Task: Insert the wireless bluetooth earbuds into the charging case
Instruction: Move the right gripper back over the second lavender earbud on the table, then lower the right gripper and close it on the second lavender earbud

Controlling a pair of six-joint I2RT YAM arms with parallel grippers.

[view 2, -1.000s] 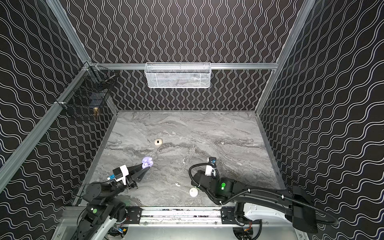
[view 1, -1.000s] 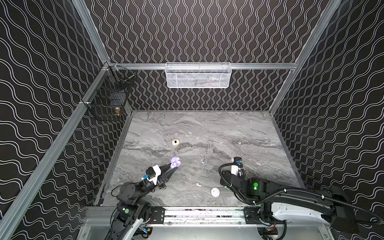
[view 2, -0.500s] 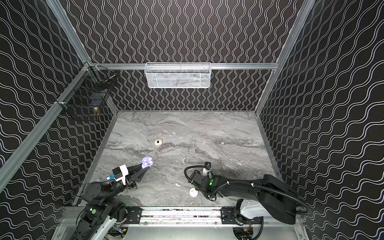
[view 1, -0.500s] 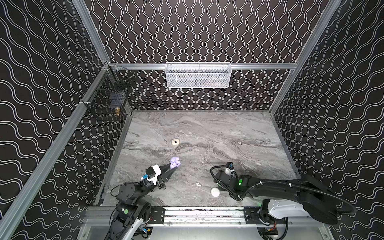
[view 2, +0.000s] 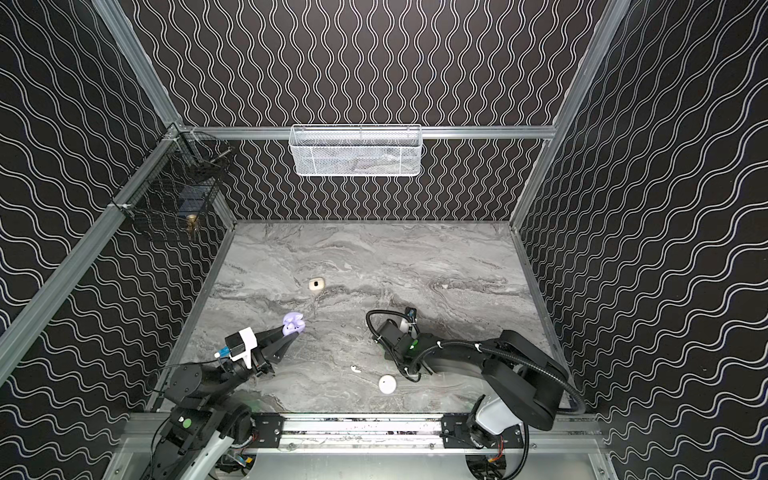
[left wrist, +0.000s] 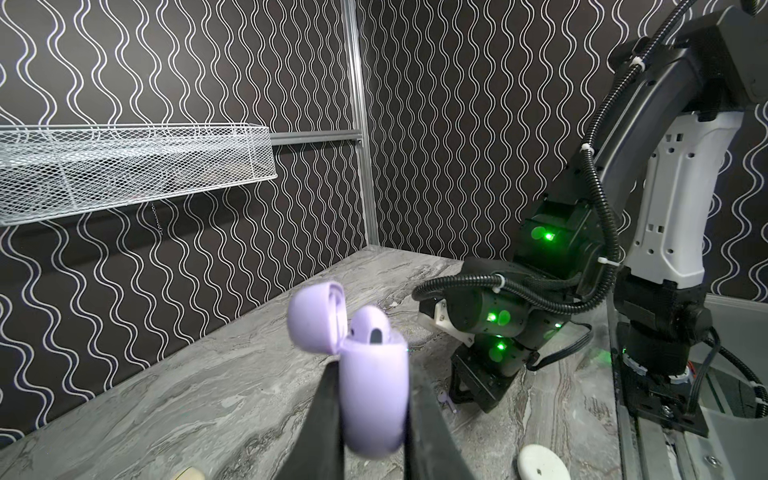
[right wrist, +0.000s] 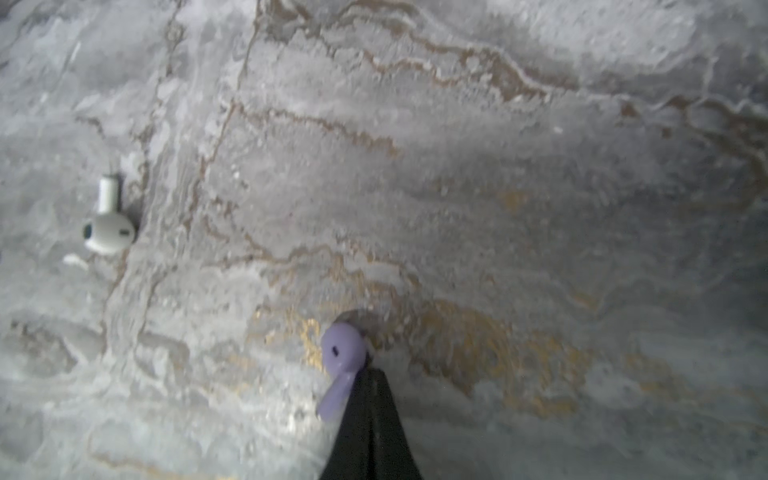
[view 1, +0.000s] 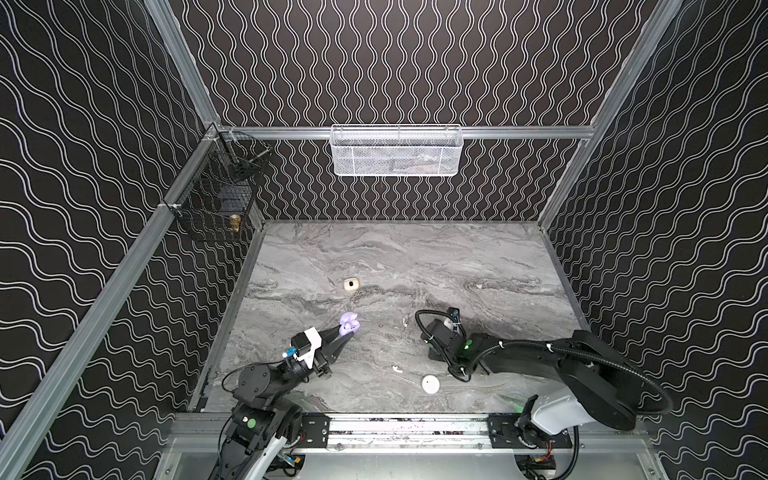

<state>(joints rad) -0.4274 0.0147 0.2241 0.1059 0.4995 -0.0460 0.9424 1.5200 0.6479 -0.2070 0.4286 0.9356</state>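
Since earlier frame, right arm has shifted leftward and its jaws have closed. We note right gripper point(right wrist: 371, 374) pressed together against lavender earbud point(right wrist: 343, 353) on marble tabletop point(right wrist: 498, 166); pinch unconfirmed. Head leads, stem trails along finger. Bare marble around; white earbud point(right wrist: 109, 228) well apart. Raised left gripper point(left wrist: 372, 374) clamps open lavender case point(left wrist: 374, 407), upright.

An open case point(view 1: 348, 324) is left of centre. Right of it, nearer the front, an earbud point(view 1: 397, 368) and a round case point(view 1: 430, 383) lie on the table point(view 1: 478, 266). Another case point(view 1: 351, 284) lies farther back; a basket point(view 1: 396, 151) hangs on the back wall.
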